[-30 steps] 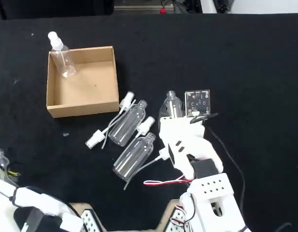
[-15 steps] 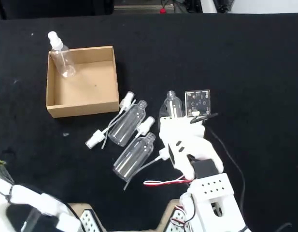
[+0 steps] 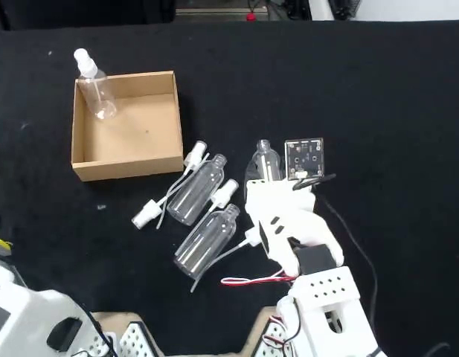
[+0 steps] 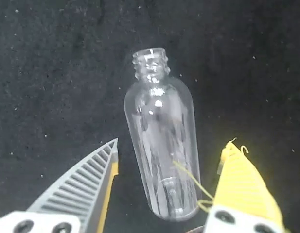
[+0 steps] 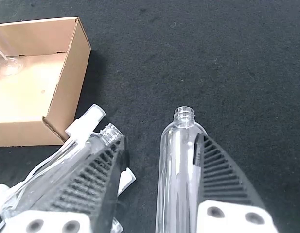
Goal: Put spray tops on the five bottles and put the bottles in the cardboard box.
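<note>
Pulled back to the tabletop's [image 3: 378, 89] near-left corner, the left hand [image 4: 172, 141] stands open around an uncapped bottle [image 4: 162, 141], which its wrist view shows. Rightward sits the cardboard box [image 3: 125, 169], then the right hand [image 5: 160, 140], open, with a second bottle [image 5: 179, 160] against one finger.

No writing is legible on the bottles [image 3: 197, 190] or cardboard box [image 3: 125, 167].

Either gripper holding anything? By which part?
Left gripper: capless bottle sits between open fingers, gaps both sides, not gripped. Right gripper: second bottle, body in it, hold unclear.
</note>
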You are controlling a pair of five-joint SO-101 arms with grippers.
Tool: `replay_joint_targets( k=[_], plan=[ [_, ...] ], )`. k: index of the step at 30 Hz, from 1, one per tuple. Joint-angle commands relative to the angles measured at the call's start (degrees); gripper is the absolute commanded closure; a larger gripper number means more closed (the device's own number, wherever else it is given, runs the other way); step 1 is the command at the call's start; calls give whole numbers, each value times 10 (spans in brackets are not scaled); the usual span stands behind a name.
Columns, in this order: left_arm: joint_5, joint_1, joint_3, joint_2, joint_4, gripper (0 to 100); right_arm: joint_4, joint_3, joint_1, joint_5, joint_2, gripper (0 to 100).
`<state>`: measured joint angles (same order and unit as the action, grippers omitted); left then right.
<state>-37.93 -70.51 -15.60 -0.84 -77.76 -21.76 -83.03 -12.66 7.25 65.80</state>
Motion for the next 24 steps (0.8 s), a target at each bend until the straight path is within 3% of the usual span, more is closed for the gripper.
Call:
replay_joint_targets(
  k=[1, 7, 12, 24],
  plan=[
    [9, 5, 15, 9, 77, 686, 13, 13, 8, 2, 6, 786],
    [11, 22, -40, 10, 126, 686, 13, 13, 8, 2, 6, 786],
    [56, 23, -81, 10, 171, 686, 13, 13, 8, 2, 7, 786],
    [82, 25, -112, 10, 177, 686, 13, 13, 8, 2, 7, 786]
  ],
)
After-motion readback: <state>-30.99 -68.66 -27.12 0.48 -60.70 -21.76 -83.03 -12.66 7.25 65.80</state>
